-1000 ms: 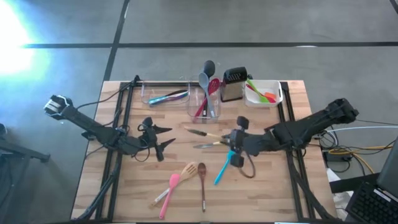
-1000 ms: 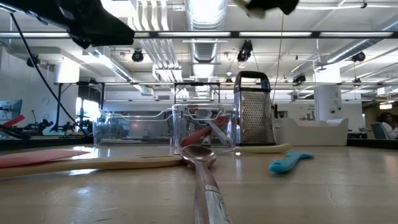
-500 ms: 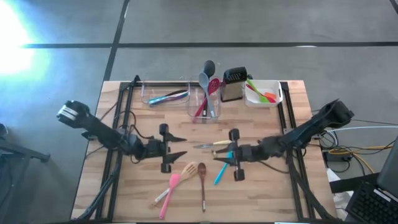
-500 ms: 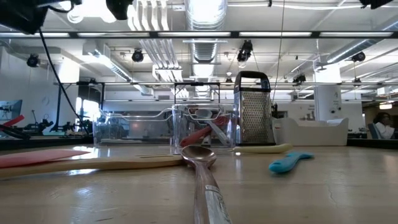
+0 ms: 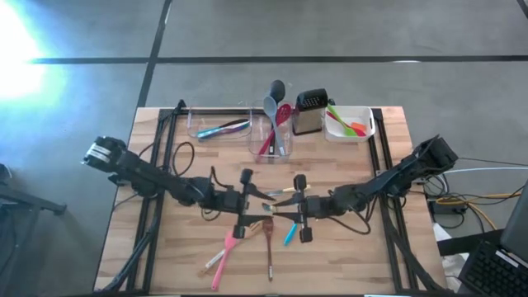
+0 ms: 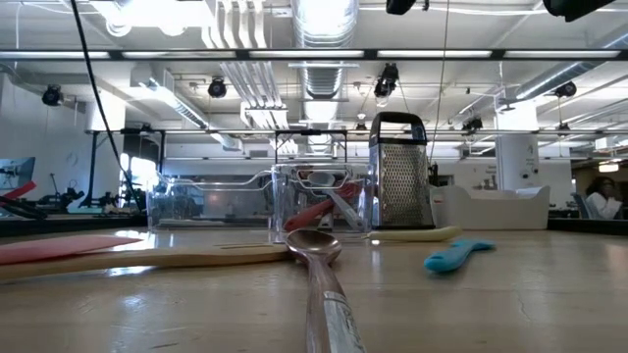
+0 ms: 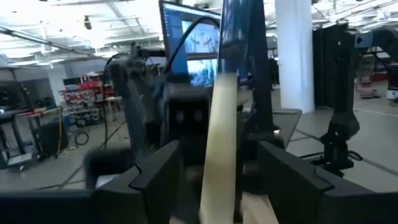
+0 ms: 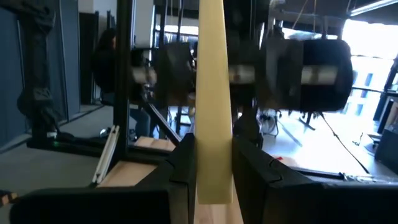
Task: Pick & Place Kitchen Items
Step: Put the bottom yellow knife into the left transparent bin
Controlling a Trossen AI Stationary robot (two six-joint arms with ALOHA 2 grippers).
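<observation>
- Right gripper point(image 5: 285, 206) pinches the yellow-handled knife point(image 8: 211, 99) mid-table — handover likely.
- Left gripper point(image 5: 257, 198) fingers wide around its handle, seemingly untouching.
- Early release drops it.

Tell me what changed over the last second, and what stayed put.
Both arms swung in toward the table's middle. The right gripper, shut on the yellow-handled knife, carried it toward the left gripper, whose open fingers now flank the knife's handle. Another yellow-handled knife still lies on the table. The blue spatula, pink spatula, wooden spoons and back tubs stayed put.
</observation>
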